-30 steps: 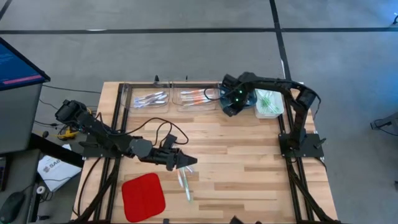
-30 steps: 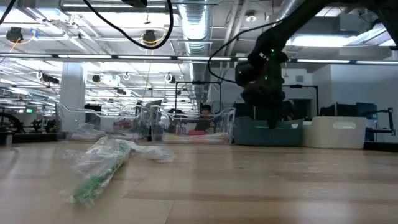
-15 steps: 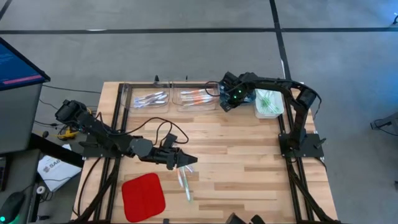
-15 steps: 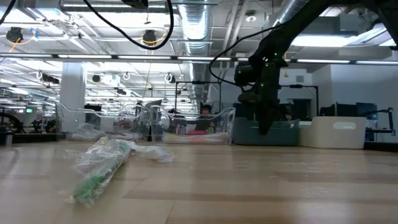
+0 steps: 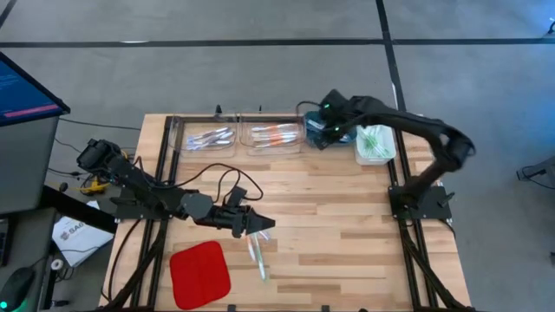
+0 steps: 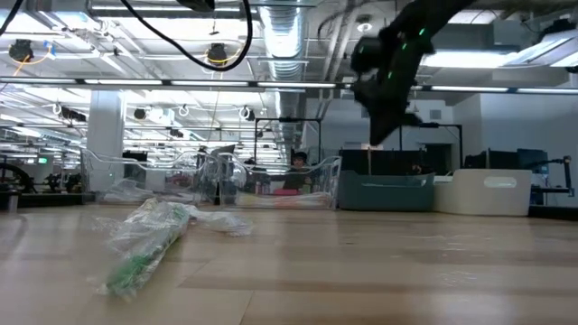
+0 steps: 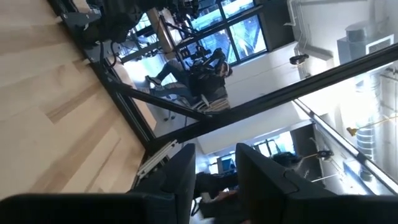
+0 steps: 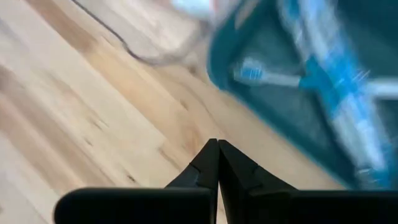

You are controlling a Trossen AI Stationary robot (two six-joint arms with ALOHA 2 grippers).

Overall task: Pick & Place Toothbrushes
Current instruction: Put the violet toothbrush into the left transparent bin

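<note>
Right gripper point(image 8: 217, 149) shut, above teal bin point(image 8: 311, 93)

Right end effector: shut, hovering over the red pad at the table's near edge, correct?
Wrong place. The right end effector is shut, but the high view shows it at the far side by the teal bin; the red pad lies near the left arm.

My right claw point(image 5: 314, 136) covers most of the teal bin point(image 8: 323, 93) from above; through my wrist, its blue toothbrushes point(image 8: 323, 81) are smeared with blur. My left claw point(image 7: 214, 180) is wholly in view from above.
</note>
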